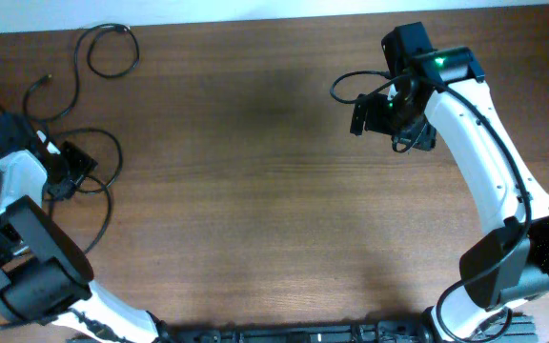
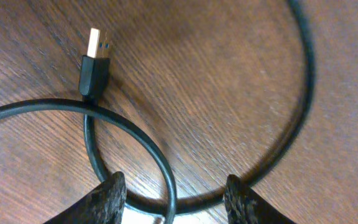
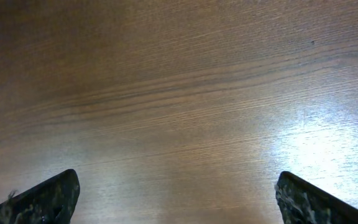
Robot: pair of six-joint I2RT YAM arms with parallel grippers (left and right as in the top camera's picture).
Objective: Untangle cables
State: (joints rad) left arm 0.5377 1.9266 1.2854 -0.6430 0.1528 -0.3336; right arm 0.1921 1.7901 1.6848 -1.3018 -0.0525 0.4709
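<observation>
The thin black cables lie at the table's far left. One forms a loose loop (image 1: 112, 50) near the back edge. Another curves around my left gripper (image 1: 69, 168) and trails toward the front (image 1: 106, 211). In the left wrist view a black cable (image 2: 138, 134) crosses over a second strand between the open fingers of my left gripper (image 2: 176, 188), just above the wood. A USB plug (image 2: 96, 61) with a gold tip lies beyond the crossing. My right gripper (image 1: 366, 110) is at the back right, wide open and empty (image 3: 178, 190) over bare wood, far from the cables.
The brown wooden table (image 1: 255, 191) fills the view. The right arm's own thicker black wire (image 1: 349, 82) loops beside its wrist. The table's back edge meets a white wall along the top. Both arm bases stand at the front edge.
</observation>
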